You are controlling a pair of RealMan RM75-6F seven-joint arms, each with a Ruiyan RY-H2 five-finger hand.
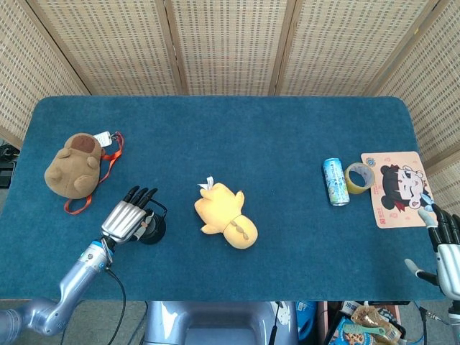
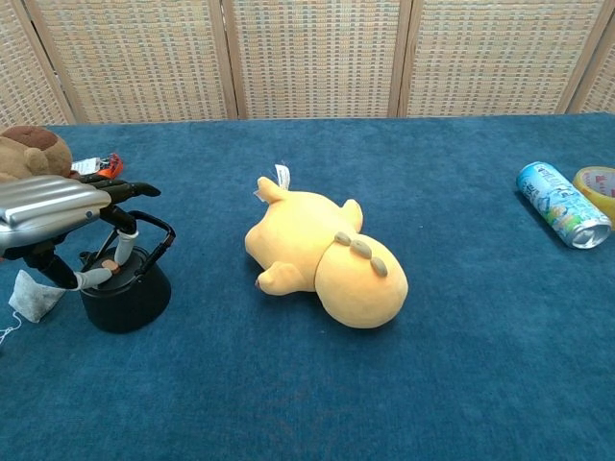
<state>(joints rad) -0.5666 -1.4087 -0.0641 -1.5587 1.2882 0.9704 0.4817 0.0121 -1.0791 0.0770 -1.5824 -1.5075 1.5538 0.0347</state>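
Observation:
My left hand (image 1: 128,218) (image 2: 56,206) hovers over a small black teapot (image 1: 152,229) (image 2: 125,294) at the front left of the blue table (image 1: 237,136). Its fingers stretch forward over the teapot's handle. The thumb tip reaches the lid beside the brown knob, and one fingertip hangs down by the handle. I cannot see a closed grip on the teapot. My right hand (image 1: 445,248) hangs off the table's front right corner, fingers apart and empty. It does not show in the chest view.
A yellow plush (image 1: 224,215) (image 2: 322,254) lies mid-table. A brown plush (image 1: 72,167) (image 2: 29,152) with an orange strap sits at the left. A can (image 1: 335,181) (image 2: 562,204), a tape roll (image 1: 357,177) and a cartoon mat (image 1: 399,188) lie right. A tea bag (image 2: 34,296) lies left of the teapot.

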